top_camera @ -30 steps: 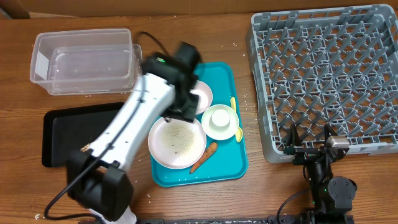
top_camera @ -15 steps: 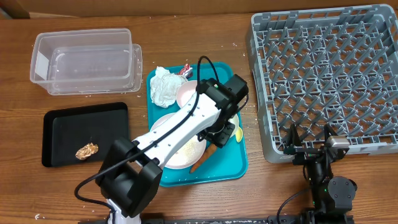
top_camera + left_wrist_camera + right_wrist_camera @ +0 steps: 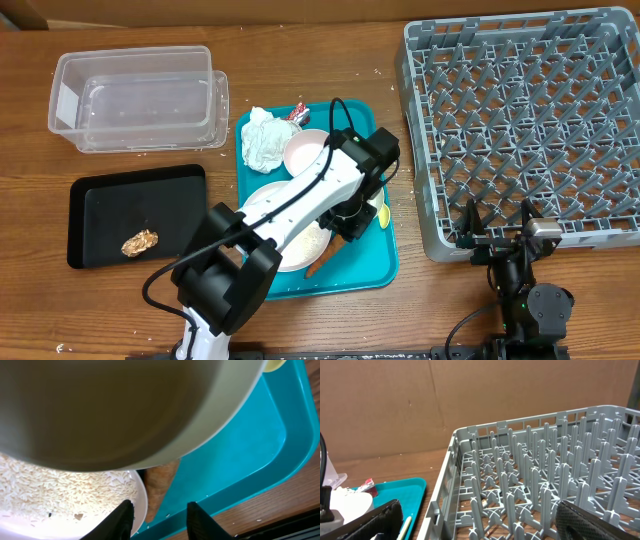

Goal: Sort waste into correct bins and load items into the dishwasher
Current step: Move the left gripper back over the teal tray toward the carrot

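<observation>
Carrot [image 3: 161,482], orange and tapered, lies inside half-open left pincer [image 3: 160,519]; right pincer [image 3: 485,527] wide.

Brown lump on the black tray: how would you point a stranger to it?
Find the flat black tray on the left of the table, in front of the clear tub. The brown lump lies alone on it, toward its front edge. It is golden-brown and knobbly, unlike the white napkin on the teal tray.

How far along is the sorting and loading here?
Done: brown food chunk lies in the black tray. In hand: left gripper hovers open at the carrot piece. Left: napkin, wrapper, rice, pink plate and white plate sit on the teal tray; dish rack holds no dishes.
</observation>
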Robot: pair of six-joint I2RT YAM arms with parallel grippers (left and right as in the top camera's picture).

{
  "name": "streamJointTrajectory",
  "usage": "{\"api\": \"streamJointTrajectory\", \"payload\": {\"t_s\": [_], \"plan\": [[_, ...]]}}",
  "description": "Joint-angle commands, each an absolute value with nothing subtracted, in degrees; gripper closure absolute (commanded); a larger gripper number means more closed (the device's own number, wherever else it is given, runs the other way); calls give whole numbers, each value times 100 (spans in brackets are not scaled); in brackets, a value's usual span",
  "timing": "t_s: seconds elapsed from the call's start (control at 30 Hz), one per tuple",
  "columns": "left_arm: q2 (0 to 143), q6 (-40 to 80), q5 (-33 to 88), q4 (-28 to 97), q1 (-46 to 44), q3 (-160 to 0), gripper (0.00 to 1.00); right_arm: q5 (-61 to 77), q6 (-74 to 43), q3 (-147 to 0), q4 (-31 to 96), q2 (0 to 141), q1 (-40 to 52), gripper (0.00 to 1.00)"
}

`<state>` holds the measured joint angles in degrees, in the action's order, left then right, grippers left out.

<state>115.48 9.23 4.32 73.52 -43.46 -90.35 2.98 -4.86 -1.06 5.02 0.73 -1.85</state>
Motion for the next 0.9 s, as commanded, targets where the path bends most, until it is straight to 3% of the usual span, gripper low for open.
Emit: {"api": "streamJointTrajectory", "payload": {"t_s": [0.0,0.87], "plan": [[11614,639,449,7363,-4501,-9008,59,311,-467,-47,460,16,-189,0],[11616,412,237,6445,-4521,-8075,59,311,-467,-47,460,16,-189,0]]}}
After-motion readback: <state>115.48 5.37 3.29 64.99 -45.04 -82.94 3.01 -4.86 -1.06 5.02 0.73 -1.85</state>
